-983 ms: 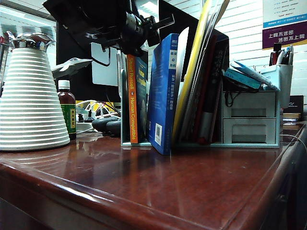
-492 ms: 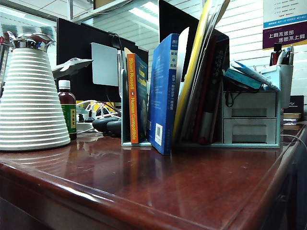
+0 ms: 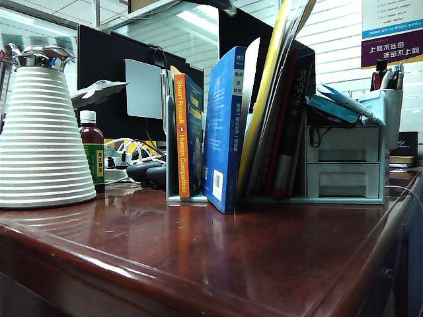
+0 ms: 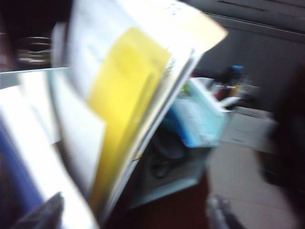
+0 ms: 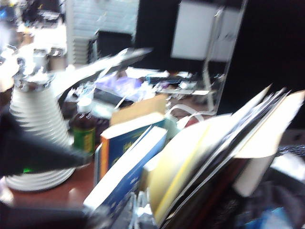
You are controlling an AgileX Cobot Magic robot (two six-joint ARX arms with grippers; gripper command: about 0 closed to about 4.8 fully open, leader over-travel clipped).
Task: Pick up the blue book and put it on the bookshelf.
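On the desk, the blue book point(image 3: 225, 132) is standing upright in a slot of the bookshelf point(image 3: 344, 168), its top leaning slightly towards the yellow folder point(image 3: 261, 112) on one side. The orange-spined book point(image 3: 181, 135) is standing just beside it on the other side. Its foot is resting at the front edge of the shelf base, and nothing is gripping it.

Only a small part of an arm is showing at the top edge of the exterior view. The left gripper point(image 4: 133, 220) is showing only as two blurred dark fingertips point(image 4: 47, 214) set wide apart, with nothing between them. That camera is looking closely at the folder and loose papers, with a blue smear at the edge that is probably the book. The right gripper point(image 5: 43, 191) is appearing only as dark, blurred shapes, but its jaws are shut. It is looking down on the book tops from above.

Judgement: the book is still jutting out past the shelf's front edge, with its long axis vertical. The left gripper is the nearer one, with the book lying below and to one side of it. Any retreat is calling for a path clear of the leaning papers, which could tip.
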